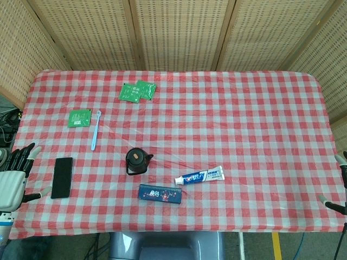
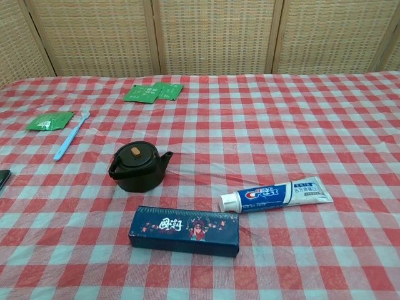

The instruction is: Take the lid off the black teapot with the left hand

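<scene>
Lid [image 2: 134, 152] was seated on black teapot [image 2: 139, 167]; left hand [image 1: 15, 174], empty, fingers apart, should be lowered squarely over its knob.

Toothpaste [image 2: 276, 195], toothbrush [image 2: 70, 137], phone [image 1: 62, 177], box [image 2: 184, 230], packets [image 2: 153, 92].

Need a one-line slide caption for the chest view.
Lidded black teapot on the checkered table, between a blue toothbrush and toothpaste tube, untouched.
</scene>
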Robot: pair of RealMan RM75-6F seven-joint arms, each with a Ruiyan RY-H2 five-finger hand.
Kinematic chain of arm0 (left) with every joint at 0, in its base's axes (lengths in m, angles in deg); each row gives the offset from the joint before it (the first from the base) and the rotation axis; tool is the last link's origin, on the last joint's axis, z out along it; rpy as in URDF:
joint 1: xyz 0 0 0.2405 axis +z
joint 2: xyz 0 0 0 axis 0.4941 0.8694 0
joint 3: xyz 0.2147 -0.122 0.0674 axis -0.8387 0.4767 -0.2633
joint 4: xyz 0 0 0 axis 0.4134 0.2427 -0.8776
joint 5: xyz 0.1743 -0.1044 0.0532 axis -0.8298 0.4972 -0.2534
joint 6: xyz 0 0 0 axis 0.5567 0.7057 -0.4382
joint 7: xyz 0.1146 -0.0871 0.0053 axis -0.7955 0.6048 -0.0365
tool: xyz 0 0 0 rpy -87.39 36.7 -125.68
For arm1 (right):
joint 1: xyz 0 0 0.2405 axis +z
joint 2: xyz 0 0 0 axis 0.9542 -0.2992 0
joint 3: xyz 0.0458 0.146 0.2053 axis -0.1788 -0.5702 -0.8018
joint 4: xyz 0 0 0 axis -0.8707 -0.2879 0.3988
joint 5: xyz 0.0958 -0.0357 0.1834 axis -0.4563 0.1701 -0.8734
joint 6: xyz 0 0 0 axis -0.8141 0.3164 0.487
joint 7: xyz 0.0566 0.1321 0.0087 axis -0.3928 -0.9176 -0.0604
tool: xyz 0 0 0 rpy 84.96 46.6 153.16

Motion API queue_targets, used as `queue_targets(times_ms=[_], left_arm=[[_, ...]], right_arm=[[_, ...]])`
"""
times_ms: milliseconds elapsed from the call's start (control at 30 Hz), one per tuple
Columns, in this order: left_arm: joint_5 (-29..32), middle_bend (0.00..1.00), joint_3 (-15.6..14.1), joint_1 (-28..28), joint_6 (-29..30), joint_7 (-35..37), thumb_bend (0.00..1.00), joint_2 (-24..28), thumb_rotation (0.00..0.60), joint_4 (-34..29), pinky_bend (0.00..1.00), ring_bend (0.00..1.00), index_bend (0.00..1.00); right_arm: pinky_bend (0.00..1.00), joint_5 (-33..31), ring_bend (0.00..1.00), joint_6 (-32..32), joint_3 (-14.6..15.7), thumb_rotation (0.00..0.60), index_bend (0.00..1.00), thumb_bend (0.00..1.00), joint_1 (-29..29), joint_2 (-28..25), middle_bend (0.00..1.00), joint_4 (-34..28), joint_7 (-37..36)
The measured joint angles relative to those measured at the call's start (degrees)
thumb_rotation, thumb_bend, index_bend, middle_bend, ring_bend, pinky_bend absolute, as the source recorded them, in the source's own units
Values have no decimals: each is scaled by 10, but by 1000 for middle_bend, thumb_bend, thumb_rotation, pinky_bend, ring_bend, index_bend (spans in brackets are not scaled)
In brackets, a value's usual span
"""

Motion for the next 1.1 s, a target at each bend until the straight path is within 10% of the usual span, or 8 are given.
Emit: queue_targets(times_ms=[367, 633, 1100], left_arm=[[-27, 0, 17, -19, -32, -8, 1, -3, 600, 8, 0, 0, 0], [-65, 0, 57, -131, -161, -12, 212, -12, 600, 29, 0, 0, 324], [-29, 0, 119, -286, -356, -91, 327, -147, 600, 142, 0, 0, 400]], right_arm=[[0, -2, 0, -2, 0, 600, 54, 0, 0, 2, 0, 1, 6], [0, -17, 0, -10, -5, 600, 54, 0, 3, 5, 0, 3, 13], [0, -37, 0, -21, -12, 600, 54, 0, 7, 9, 0, 8, 25]])
